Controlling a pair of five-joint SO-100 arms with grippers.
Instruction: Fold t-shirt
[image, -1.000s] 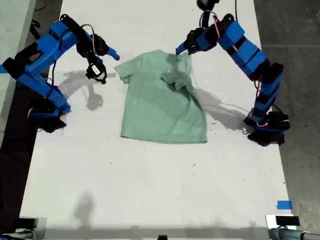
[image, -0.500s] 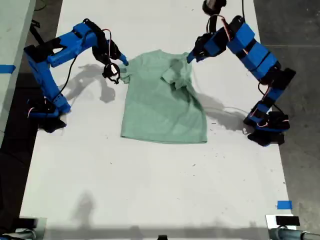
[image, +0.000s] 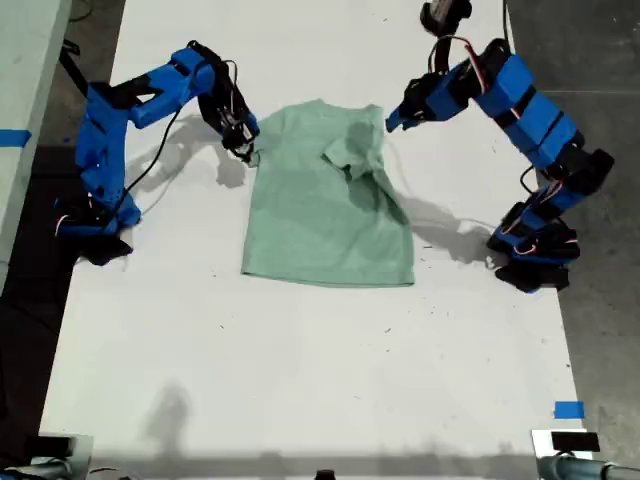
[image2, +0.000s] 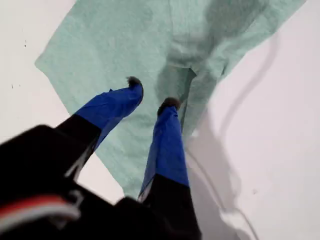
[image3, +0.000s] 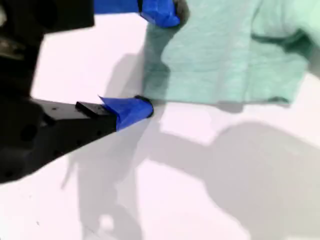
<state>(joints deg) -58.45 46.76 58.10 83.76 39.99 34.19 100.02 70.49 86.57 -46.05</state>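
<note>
1. Shows my first gripper (image: 388, 122) at the end of the blue arm on the exterior view's right; arm rising from its base by the table's edge, bent at the elbow, reaching in over the shirt's shoulder; gripper held in the air above the cloth.
2. In the first wrist view, finds my first gripper (image2: 151, 93) with its two blue fingers a little apart and nothing between them; looks down past them onto a turned-in flap of cloth.
3. Shows my second gripper (image: 247, 150) on the arm at the exterior view's left; arm arched up and over from its base, wrist tipped down to the sleeve's outer edge.
4. In the second wrist view, finds my second gripper (image3: 155, 60) spread wide, one fingertip over the cloth, the other over bare table just beside the hem; nothing pinched.
5. Places the t-shirt (image: 320, 210), pale mint green, flat between the two arms; neck towards the far end; sleeve on the exterior view's right folded in over the chest.
6. Sets it all on a white table (image: 300, 350); a strip of blue tape (image: 568, 409) near the corner at the exterior view's lower right; grey floor (image: 590, 50) beyond.
</note>
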